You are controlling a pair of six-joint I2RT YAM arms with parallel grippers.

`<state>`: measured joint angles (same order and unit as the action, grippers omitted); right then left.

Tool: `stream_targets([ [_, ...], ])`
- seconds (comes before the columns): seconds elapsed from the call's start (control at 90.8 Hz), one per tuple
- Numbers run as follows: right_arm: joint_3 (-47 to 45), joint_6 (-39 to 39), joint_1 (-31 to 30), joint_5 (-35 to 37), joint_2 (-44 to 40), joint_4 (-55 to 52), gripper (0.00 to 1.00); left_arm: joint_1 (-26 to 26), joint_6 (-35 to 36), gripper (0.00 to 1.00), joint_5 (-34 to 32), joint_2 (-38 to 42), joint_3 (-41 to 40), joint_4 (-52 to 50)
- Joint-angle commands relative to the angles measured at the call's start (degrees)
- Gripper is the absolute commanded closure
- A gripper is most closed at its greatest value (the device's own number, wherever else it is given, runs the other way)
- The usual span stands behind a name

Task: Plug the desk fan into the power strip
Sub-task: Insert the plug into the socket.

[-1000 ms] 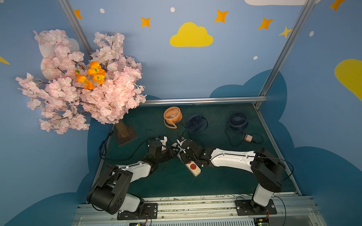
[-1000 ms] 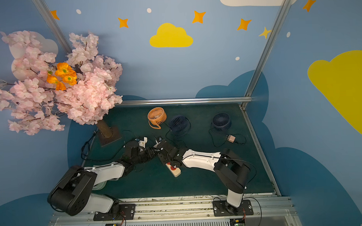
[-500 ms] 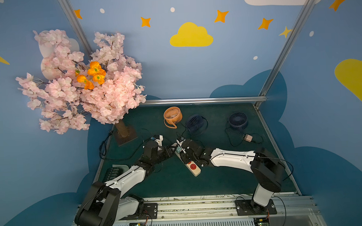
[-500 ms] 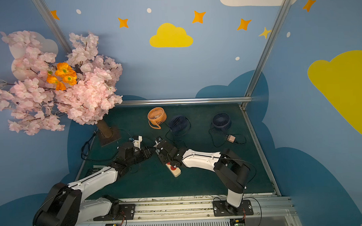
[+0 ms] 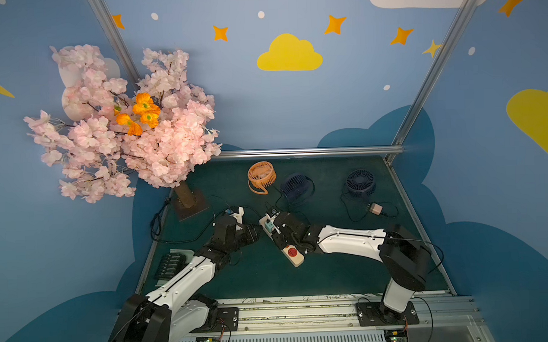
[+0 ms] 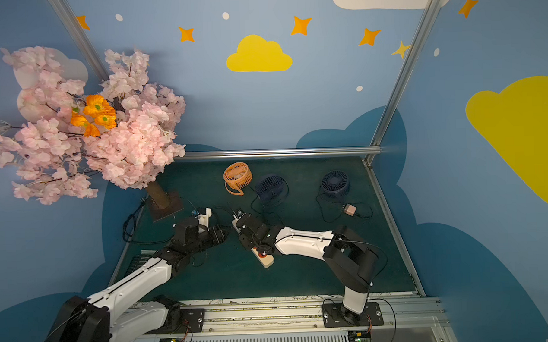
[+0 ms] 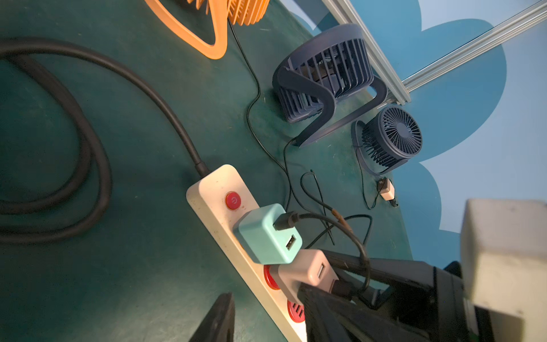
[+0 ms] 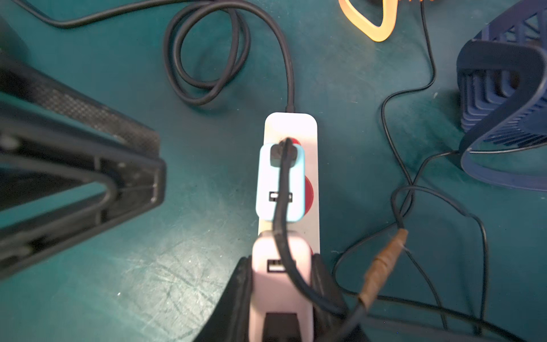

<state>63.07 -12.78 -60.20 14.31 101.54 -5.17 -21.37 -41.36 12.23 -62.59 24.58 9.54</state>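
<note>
The power strip (image 5: 288, 251) lies slantwise mid-table between the two arms, its cord (image 7: 88, 142) coiled off toward the tree base (image 5: 190, 203) at the back left. Two chargers (image 7: 268, 234) sit side by side on the strip. Behind it stand three fans (image 5: 261, 174) in a row along the back, with a loose charger (image 5: 376, 209) just before the rightmost fan.

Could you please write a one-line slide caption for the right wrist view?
Right gripper holds a pale pink USB adapter at the power strip, beside an already plugged teal adapter.
</note>
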Motion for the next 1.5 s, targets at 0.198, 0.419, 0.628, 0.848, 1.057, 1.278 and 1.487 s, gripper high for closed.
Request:
stream_targets([
  [0.198, -2.3, 1.7, -1.7, 6.9, 7.9, -18.8, 1.00, 0.2, 0.2, 0.58, 1.6, -3.2, 0.6, 1.2],
  [0.419, -5.6, 0.0, 2.3, 5.3, 7.1, -18.1, 1.00, 0.2, -0.4, 0.58, 5.0, -6.0, 1.0, 3.3],
  [0.628, -4.6, -2.7, 3.3, 2.0, 10.7, -18.9, 1.00, 0.2, -1.0, 0.58, 5.8, -7.9, 1.5, 5.0],
  [0.848, -7.2, -4.7, 1.6, 3.8, 11.5, -21.1, 1.00, 0.2, -0.5, 0.58, 6.0, -8.2, 1.4, 5.0],
  [1.057, -7.5, -4.0, 1.0, 4.2, 12.1, -22.4, 1.00, 0.2, -0.3, 0.58, 6.1, -9.0, 1.6, 5.3],
  [1.278, -7.3, -4.8, 0.7, 4.0, 12.8, -25.2, 1.00, 0.2, -0.1, 0.58, 6.4, -9.4, 2.0, 5.9],
  [1.487, -8.5, -5.5, 1.0, 2.8, 11.3, -25.8, 1.00, 0.2, 0.1, 0.58, 6.6, -9.6, 2.0, 5.9],
])
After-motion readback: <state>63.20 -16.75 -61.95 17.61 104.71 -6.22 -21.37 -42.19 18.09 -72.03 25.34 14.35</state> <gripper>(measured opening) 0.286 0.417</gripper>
